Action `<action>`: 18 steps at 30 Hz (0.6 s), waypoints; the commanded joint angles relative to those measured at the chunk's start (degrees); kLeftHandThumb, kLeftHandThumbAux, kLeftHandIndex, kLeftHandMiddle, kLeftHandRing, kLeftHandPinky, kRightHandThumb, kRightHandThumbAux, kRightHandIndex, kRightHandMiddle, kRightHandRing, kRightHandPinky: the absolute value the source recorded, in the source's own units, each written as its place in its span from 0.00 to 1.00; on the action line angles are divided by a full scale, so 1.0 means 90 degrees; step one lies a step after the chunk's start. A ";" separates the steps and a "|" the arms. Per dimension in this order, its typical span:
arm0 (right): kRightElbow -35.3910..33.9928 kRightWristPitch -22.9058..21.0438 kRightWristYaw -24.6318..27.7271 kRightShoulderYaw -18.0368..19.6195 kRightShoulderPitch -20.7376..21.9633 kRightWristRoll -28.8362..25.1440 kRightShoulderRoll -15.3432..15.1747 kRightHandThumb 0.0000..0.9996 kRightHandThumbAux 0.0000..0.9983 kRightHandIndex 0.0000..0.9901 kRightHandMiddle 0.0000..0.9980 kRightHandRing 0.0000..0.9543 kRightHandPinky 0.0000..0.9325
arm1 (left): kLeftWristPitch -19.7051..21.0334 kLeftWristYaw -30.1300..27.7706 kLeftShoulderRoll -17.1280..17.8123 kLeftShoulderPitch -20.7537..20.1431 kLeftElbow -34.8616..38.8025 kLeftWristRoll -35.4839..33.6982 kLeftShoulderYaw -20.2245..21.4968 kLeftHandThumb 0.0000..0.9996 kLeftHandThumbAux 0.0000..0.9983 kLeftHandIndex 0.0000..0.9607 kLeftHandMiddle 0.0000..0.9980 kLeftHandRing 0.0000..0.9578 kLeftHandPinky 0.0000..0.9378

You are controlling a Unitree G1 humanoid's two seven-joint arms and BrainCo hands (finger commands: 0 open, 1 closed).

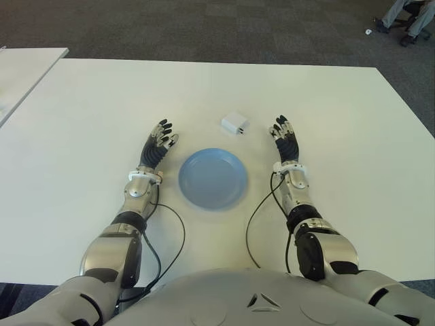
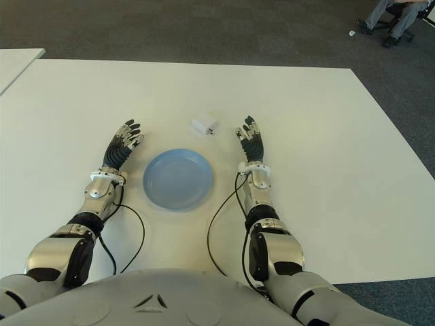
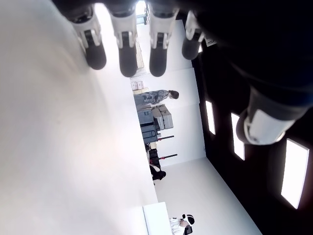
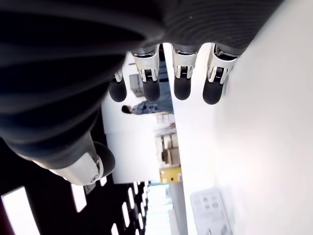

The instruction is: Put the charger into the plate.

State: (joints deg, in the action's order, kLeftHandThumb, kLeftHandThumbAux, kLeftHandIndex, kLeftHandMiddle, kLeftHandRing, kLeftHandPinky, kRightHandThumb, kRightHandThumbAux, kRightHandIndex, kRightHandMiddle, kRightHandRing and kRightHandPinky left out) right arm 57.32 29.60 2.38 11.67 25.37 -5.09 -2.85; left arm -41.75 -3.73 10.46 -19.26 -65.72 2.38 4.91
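Just beside the spread, empty fingers (image 1: 281, 126) of the right hand (image 1: 285, 142), near the blue plate (image 1: 213, 178): small white charger (image 1: 234, 123), probably light, hard and smooth, best pinched across its flat sides; left hand (image 1: 158, 145) open too.

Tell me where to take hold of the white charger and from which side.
Grip the charger across its blocky white body, from above, probably with the right hand, which is open and nearer. It lies flat on the table beyond the plate, sides unobstructed.
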 commanded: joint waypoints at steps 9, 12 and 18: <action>-0.1893 -0.1275 -0.0944 -0.0754 0.0196 0.1044 -0.0122 0.13 0.72 0.01 0.10 0.10 0.12 | 0.0507 -0.0038 -0.0127 0.0272 -0.0510 0.0121 -0.0093 0.00 0.53 0.06 0.15 0.15 0.14; -0.2313 -0.1493 -0.1166 -0.1182 0.0196 0.1603 -0.0108 0.13 0.74 0.01 0.10 0.10 0.11 | 0.0560 -0.0057 -0.0152 0.0243 -0.0532 0.0110 -0.0090 0.00 0.52 0.06 0.15 0.15 0.15; -0.2033 -0.1439 -0.1357 -0.1712 0.0495 0.2384 -0.0414 0.13 0.74 0.03 0.08 0.09 0.12 | 0.0588 -0.0069 -0.0194 0.0200 -0.0589 0.0080 -0.0069 0.00 0.53 0.07 0.16 0.16 0.16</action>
State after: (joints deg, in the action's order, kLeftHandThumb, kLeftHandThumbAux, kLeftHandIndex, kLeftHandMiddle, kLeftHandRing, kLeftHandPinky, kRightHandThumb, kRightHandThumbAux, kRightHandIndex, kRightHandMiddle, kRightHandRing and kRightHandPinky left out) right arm 37.02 17.66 -9.28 -1.52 28.74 13.27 -4.89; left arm -40.52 -3.72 10.28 -20.78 -67.57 2.41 5.01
